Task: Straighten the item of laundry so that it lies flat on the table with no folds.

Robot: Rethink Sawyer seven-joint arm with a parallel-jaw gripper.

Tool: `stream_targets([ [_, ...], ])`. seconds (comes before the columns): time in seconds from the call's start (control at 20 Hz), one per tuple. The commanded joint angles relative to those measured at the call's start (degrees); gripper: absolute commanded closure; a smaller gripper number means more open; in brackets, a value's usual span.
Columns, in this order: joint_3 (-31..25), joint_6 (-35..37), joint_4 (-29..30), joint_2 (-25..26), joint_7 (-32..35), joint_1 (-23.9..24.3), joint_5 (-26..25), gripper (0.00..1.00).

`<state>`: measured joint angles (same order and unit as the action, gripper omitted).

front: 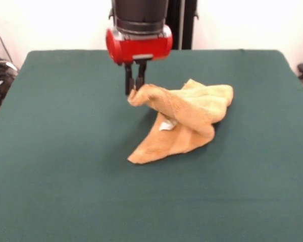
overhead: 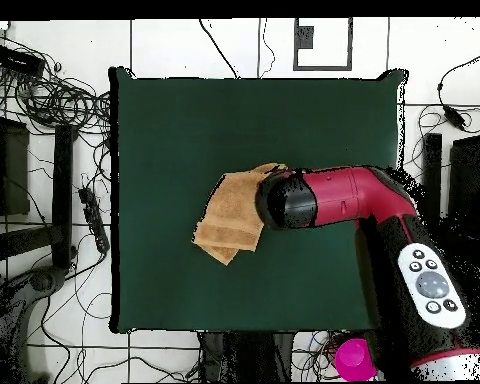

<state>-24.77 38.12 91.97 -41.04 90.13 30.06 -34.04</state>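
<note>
On the green desk (front: 65, 151), my gripper (front: 134, 85) pinches one corner of the crumpled towel (front: 184, 126), lifting it.

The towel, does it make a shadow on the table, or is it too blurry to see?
Front view: the towel casts only a faint, soft shadow on the table; its terry looks smeared. Overhead view: the arm covers part of the towel; no clear shadow.

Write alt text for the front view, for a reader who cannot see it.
A red and black robot arm's end effector pinches one corner of a crumpled orange-tan towel and holds it raised above a dark green table. The rest of the towel lies in folds on the table, with a small white tag showing.
</note>
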Motion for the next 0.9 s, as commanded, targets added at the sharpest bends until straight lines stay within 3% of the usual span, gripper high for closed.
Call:
stream_targets([
  [0.05, -2.0, 6.2, 4.7, -2.5, -11.2, 1.2, -2.0, 1.00],
  [0.45, -4.3, -1.8, 9.7, -3.1, -13.3, 5.3, -6.8, 1.00],
  [0.9, -12.3, -20.7, 19.9, -4.6, -7.7, 16.5, -10.4, 1.00],
])
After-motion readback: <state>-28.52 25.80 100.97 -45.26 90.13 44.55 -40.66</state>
